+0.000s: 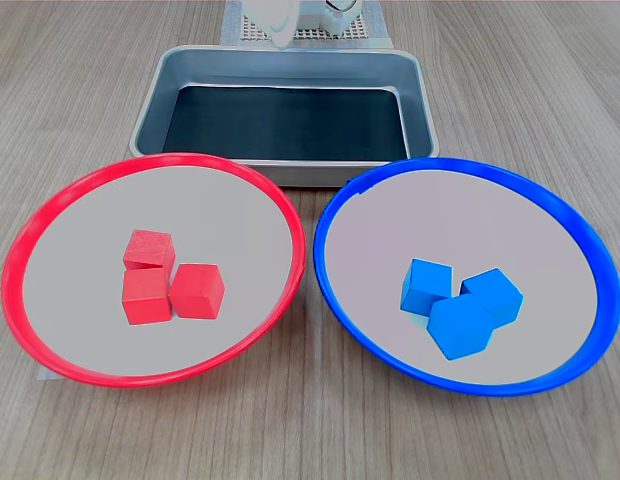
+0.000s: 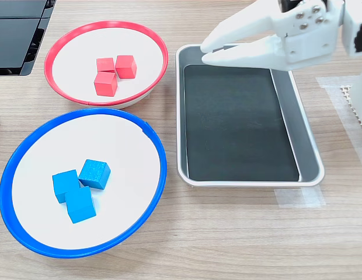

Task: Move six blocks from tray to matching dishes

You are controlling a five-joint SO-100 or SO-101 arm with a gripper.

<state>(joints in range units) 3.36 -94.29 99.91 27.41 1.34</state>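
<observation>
The tray holds nothing on its black floor. Three red blocks lie bunched in the red-rimmed dish. Three blue blocks lie touching in the blue-rimmed dish. In the second exterior view my gripper hovers over the tray's far end, its white fingers meeting at the tips with nothing between them. In the first exterior view only a bit of the white arm shows at the top edge.
A black device sits at the second exterior view's top left. Clear tape lies by the tray's near corner. A white mesh pad lies under the arm's base. Bare wooden tabletop surrounds the dishes.
</observation>
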